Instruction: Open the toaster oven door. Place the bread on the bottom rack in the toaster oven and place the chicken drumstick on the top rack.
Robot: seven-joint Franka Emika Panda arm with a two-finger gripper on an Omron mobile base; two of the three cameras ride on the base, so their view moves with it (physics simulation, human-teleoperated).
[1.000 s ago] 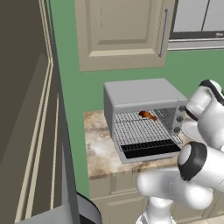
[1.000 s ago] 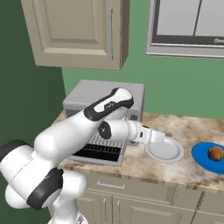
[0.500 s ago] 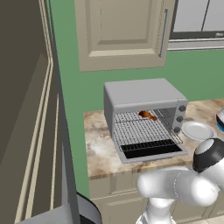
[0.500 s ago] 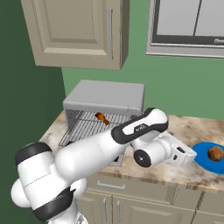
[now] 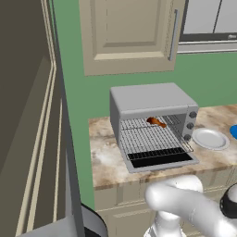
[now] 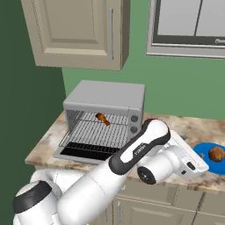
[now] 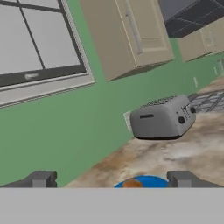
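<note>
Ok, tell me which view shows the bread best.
The right base view: the bread sits whole and unobstructed on the blue plate at the counter's right end. The hand view catches just its top at the bottom edge. The left base view shows a sliver of the plate.

A silver toaster [image 7: 162, 117] sits on the marbled counter [image 7: 192, 155]; nearer than the toaster, a blue plate [image 7: 146, 181] holds the bread [image 7: 131, 184]
</note>
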